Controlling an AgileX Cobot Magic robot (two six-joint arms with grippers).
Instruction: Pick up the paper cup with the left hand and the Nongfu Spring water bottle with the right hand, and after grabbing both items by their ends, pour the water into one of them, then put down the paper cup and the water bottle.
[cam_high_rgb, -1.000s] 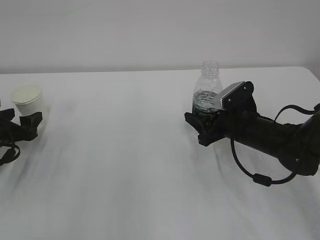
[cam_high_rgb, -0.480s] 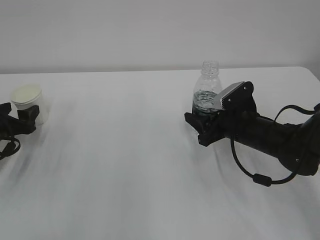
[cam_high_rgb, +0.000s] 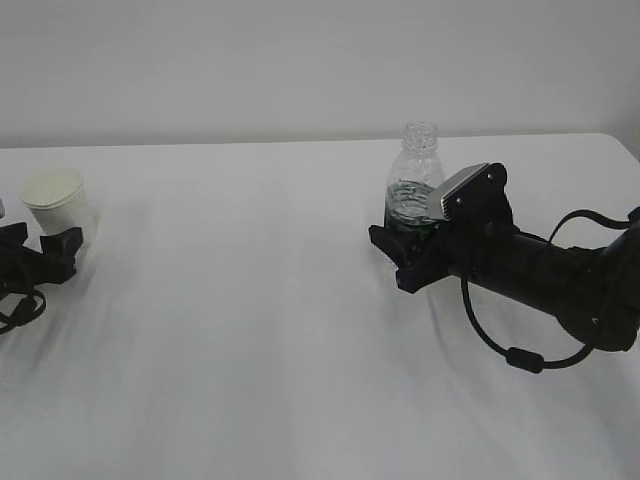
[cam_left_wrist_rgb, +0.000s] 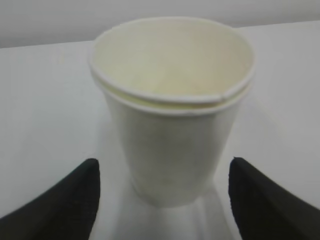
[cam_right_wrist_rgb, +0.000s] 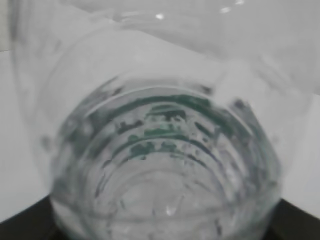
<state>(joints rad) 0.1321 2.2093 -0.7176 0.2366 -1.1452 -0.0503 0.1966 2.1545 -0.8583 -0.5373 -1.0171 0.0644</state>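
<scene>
Paper cup (cam_high_rgb: 60, 206) upright at far left of exterior view, left hand (cam_left_wrist_rgb: 162, 197) fingers spread either side, not touching. Nongfu Spring water bottle (cam_high_rgb: 414, 180) right of centre, base clamped by right hand (cam_high_rgb: 405, 255). Water (cam_right_wrist_rgb: 165, 180) visible even from afar.

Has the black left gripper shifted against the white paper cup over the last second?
Yes. The left gripper went toward the white paper cup, then came back nearer the camera; the cup stands unmoved.

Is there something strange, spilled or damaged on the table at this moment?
Only the paper cup: its rim shows a doubled edge with a small step on the right, as if dented or two cups were nested. No spill shows; the bottle stands upright.
</scene>
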